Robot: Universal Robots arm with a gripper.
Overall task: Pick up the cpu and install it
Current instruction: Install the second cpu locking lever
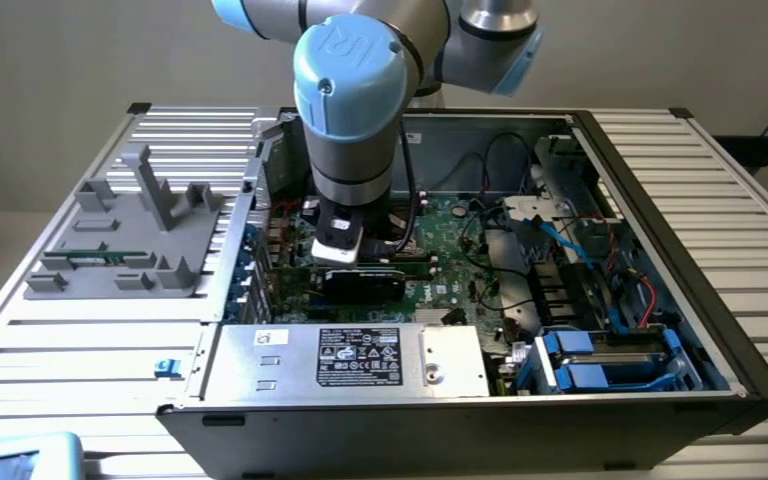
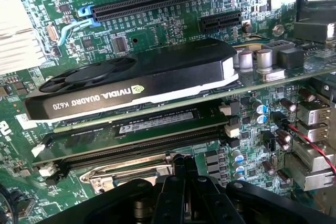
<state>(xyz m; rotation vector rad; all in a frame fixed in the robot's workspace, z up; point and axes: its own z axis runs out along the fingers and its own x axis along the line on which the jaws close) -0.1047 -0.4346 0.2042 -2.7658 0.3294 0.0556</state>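
Gripper [image 2: 181, 182]: closed, lowered over the socket [image 2: 131, 169], which is largely hidden beneath it. CPU: cannot be made out. Graphics card [image 2: 136, 85] stands at 12 o'clock of the socket, memory stick [image 2: 142, 127] between.

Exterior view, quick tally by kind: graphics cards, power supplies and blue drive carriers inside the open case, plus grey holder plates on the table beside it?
Graphics card: 1
Power supply: 1
Blue drive carriers: 2
Grey holder plate: 1
Total: 5
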